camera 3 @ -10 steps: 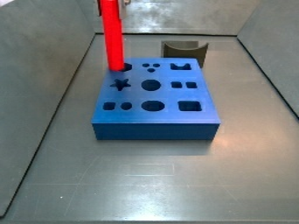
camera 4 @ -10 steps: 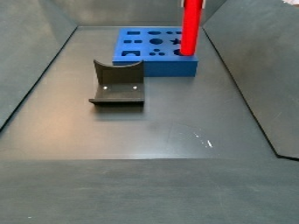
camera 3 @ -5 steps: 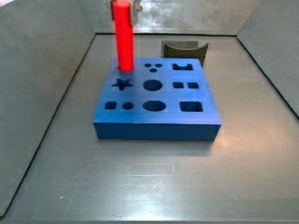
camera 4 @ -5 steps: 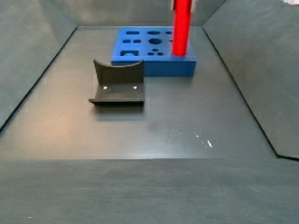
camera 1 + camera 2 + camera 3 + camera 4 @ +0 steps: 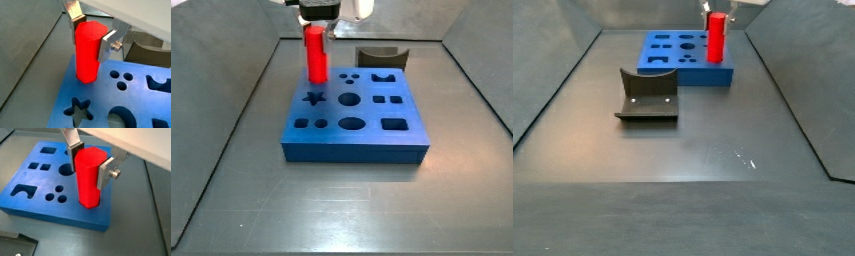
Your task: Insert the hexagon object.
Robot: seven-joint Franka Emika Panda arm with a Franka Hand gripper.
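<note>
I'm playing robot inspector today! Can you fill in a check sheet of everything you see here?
Surface: dark grey floor, bare and smooth, inside grey walls.
Job's things: long glossy bright red hexagon rod, upright, its lower end at a corner of the blue block with shaped holes; one wrist view shows that end against the block's top, beside the star hole, with most of the rod above the block.
Clutter: dark grey curved piece on the floor, apart from the block.
Grippers: gripper above the block, silver fingers clamped on the rod's upper part.
Cables: nothing seen.
Surroundings: grey walls; nothing else seen.
</note>
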